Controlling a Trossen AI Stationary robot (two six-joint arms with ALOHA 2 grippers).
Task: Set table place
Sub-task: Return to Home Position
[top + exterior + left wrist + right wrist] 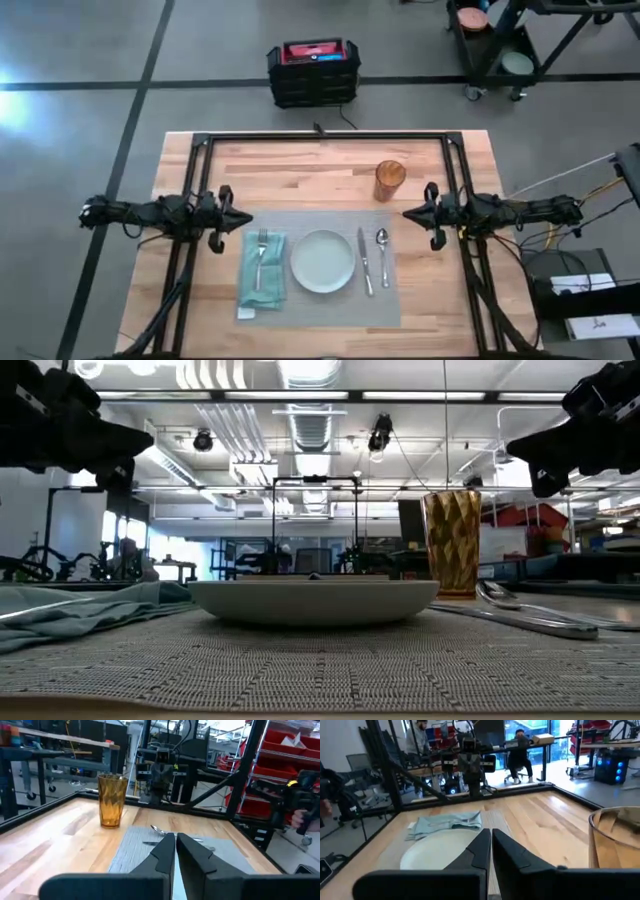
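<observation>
On the table (300, 165) lies a grey woven placemat (320, 300). On it are a teal napkin (262, 272) with a silver fork (261, 250) on top, a pale round plate (322, 261), a knife (365, 262) and a spoon (383, 252). An amber glass (389, 180) stands on the wood just past the mat's far right corner. My left gripper (248, 219) hovers shut above the mat's left edge. My right gripper (407, 213) hovers shut above the mat's right side, near the glass. Neither touches anything.
A black metal frame (320, 138) runs over the table's far part and sides. A black crate (313, 72) with red contents sits on the floor beyond the far edge. People sit at desks (520, 755) in the room behind.
</observation>
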